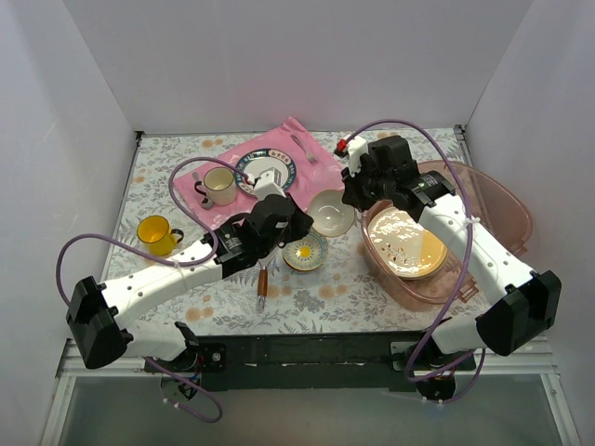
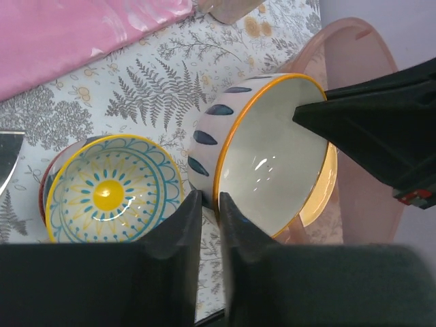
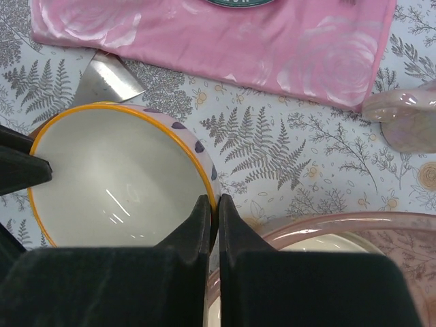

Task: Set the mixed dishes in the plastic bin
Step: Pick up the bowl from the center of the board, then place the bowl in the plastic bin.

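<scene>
Orange-rimmed bowl: one, near the middle of the table, just beside the left rim of the plastic bin; tilted, white inside, with dark oval spots outside.
Left gripper: clenched on the bowl's rim, one finger inside and one outside.
Right gripper: likewise pinching the rim, at the side opposite the left one.
Bowls: two. The second is a yellow-and-blue sunburst bowl, upright just in front of the first.
Mugs: two in the top view, a yellow mug near the table's left edge and a cream mug on the left corner of the pink mat.
Plates: a blue-rimmed plate on the mat, and a cream plate inside the bin. Whether more lie under it I cannot tell.
Bin: one, at the table's right edge.
Wrist views only: the pinch on the rim. The left wrist also shows a dark red edge under the sunburst bowl. The right wrist shows a pale pink piece of crockery, too cropped to name.
Top view only: both mugs. A brown-handled utensil lies towards the near edge; its metal blade also shows in both wrist views.
In the way: the right arm crosses the bin's near side; the left arm covers part of the blue-rimmed plate.
</scene>
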Motion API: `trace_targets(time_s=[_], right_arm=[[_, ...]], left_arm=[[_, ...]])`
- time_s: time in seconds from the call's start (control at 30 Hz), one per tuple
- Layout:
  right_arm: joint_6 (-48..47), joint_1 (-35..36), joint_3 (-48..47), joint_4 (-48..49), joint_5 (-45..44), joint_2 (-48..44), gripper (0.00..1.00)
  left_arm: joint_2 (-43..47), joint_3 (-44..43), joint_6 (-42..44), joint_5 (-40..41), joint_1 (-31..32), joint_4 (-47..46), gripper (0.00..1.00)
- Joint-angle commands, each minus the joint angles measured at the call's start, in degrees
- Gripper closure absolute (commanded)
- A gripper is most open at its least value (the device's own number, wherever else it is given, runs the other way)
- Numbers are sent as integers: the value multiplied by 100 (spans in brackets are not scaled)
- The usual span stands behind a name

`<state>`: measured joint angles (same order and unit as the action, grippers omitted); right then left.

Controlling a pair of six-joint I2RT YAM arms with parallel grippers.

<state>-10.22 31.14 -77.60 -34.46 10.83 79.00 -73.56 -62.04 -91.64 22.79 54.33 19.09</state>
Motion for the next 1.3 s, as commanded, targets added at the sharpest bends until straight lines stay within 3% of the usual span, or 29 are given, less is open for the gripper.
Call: trace_targets(time_s=[0.0, 0.03, 0.13, 0.27, 0.4, 0.57, 0.73, 0.93, 1.27], right_arm=[[-156, 42, -282, 88, 244, -174, 99], [-234, 16, -290, 71, 253, -218, 99], [-314, -185, -282, -8, 577, -323, 99], [-751, -739, -308, -236, 1665, -438, 99], [-1086, -1539, -255, -430, 3053, -631, 99], [-834, -2584, -10, -203, 3127, -1000, 99], [-70, -3708, 665, 562, 2688, -1264, 99], [520, -4518, 1151, 1317, 2214, -1352, 99], [1470, -4696, 1213, 1758, 272, -826, 99]], left_arm=[[508, 218, 154, -55, -36, -687, 77], [561, 306, 242, -72, -36, -705, 57], [904, 525, 470, -142, -45, -810, 23], [1344, 798, 865, -204, -54, -925, 2], [1695, 974, 1428, -310, -62, -802, 2], [2257, 1255, 1982, -205, -71, -530, 2], [2715, 1572, 2185, 208, -89, -55, 2], [3250, 2037, 2045, 376, -106, 183, 2], [3664, 2390, 1869, 534, -98, 323, 2]])
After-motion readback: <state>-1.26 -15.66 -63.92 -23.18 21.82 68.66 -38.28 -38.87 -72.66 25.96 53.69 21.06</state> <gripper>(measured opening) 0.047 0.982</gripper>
